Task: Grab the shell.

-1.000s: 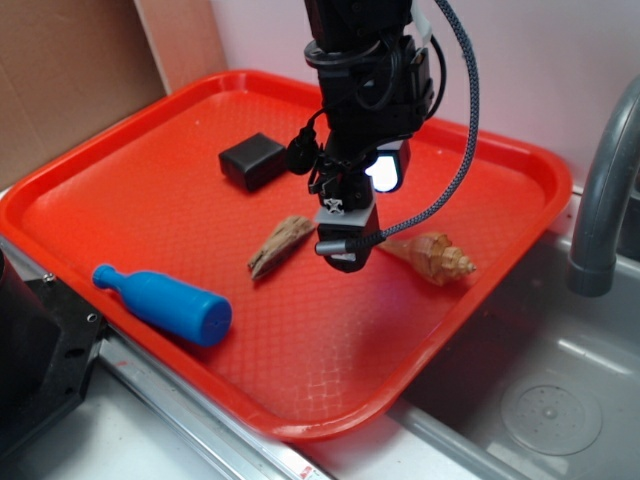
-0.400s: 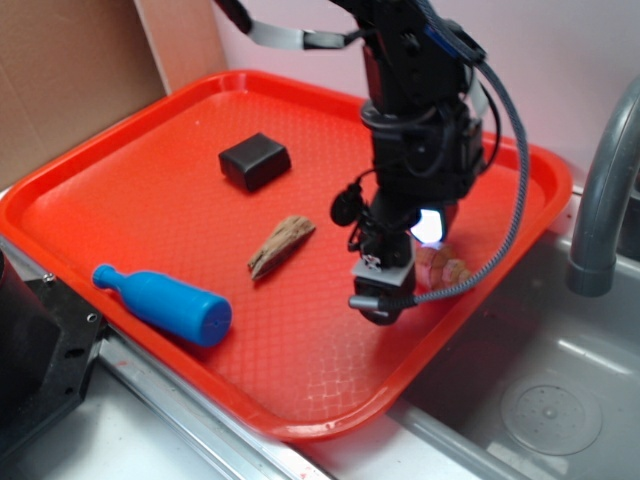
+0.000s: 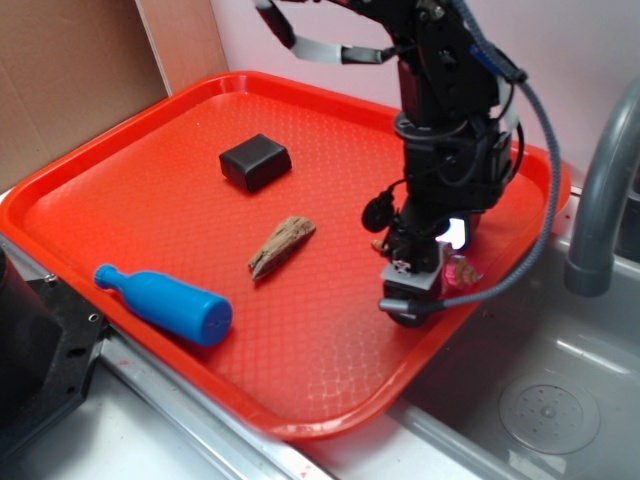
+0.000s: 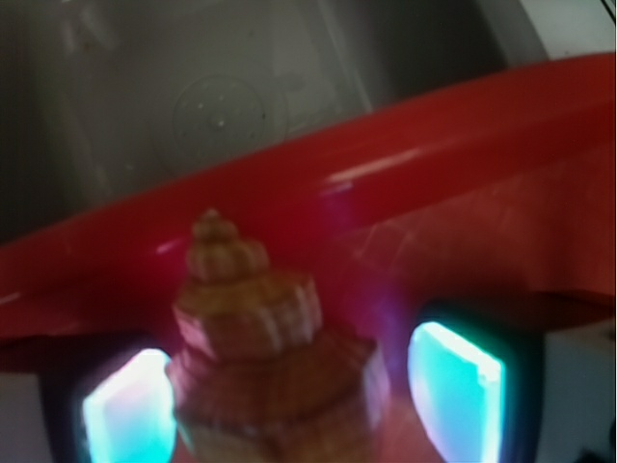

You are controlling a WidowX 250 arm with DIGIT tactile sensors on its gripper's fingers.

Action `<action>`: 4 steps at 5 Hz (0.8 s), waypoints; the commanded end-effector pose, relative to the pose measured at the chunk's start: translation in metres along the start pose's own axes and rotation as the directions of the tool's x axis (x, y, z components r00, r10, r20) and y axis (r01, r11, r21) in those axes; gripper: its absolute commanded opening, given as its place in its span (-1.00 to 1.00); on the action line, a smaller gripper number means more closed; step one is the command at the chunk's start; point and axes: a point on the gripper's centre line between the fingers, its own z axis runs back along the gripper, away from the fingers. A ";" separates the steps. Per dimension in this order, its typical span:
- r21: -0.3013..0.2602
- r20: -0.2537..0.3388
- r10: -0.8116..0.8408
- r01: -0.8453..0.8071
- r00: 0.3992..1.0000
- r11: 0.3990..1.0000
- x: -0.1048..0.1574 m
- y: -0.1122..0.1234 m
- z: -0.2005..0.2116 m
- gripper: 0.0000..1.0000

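Tool (image 3: pixel 425 290): spread open, astride the small tan-orange ribbed spiral shell (image 4: pixel 265 371), not clenched.
Risk: shell may be pushed over the red plastic tray's near-right rim (image 3: pixel 470 305).

A red tray (image 3: pixel 120 200) holds a black block (image 3: pixel 255 162) near its far side, a splintery wood piece (image 3: pixel 281 246) near the middle, and a blue bottle (image 3: pixel 165 304) lying by the front rim. A grey faucet (image 3: pixel 600 200) rises beside a metal sink (image 3: pixel 540 400).

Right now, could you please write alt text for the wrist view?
A tan-orange ribbed shell fills the lower centre between the gripper's two glowing fingers, spire pointing up. Behind it run the red tray rim and a grey sink.
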 end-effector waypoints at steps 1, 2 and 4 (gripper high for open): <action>0.031 -0.002 0.017 -0.017 1.000 0.999 0.003 -0.016 0.002 -1.00; 0.071 0.041 0.137 -0.140 0.990 0.988 -0.023 -0.022 0.037 -1.00; 0.035 0.183 0.488 -0.502 0.853 0.864 -0.110 -0.025 0.096 -1.00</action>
